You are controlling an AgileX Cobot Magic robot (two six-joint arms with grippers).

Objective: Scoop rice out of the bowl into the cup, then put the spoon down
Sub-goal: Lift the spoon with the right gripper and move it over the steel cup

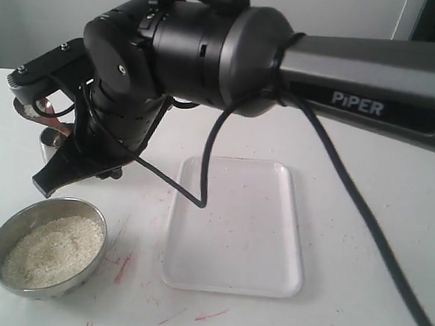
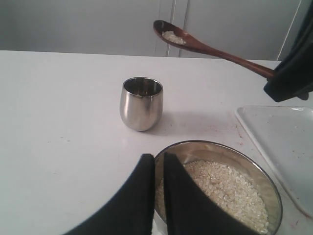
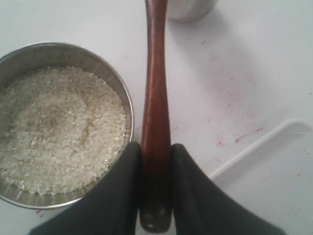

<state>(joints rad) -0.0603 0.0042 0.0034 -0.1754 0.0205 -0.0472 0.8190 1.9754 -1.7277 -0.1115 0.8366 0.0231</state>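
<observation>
White counter before a pale wall. The spoon (image 2: 210, 49), held level with a little rice (image 2: 174, 37) in its scoop, is raised in the air near the cup (image 2: 141, 105), higher than its rim. The right jaws grip the spoon's handle. The left jaws, slightly open and empty, hover by the bowl (image 2: 220, 151), which is well filled with grains. A clear tray (image 1: 242, 232) lies beside. Scooping appears done; tipping into the cup and setting the spoon down remain.

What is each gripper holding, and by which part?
Right gripper: the spoon, clamped near the handle's end between its jaws. Left gripper: nothing, jaws slightly open.
</observation>
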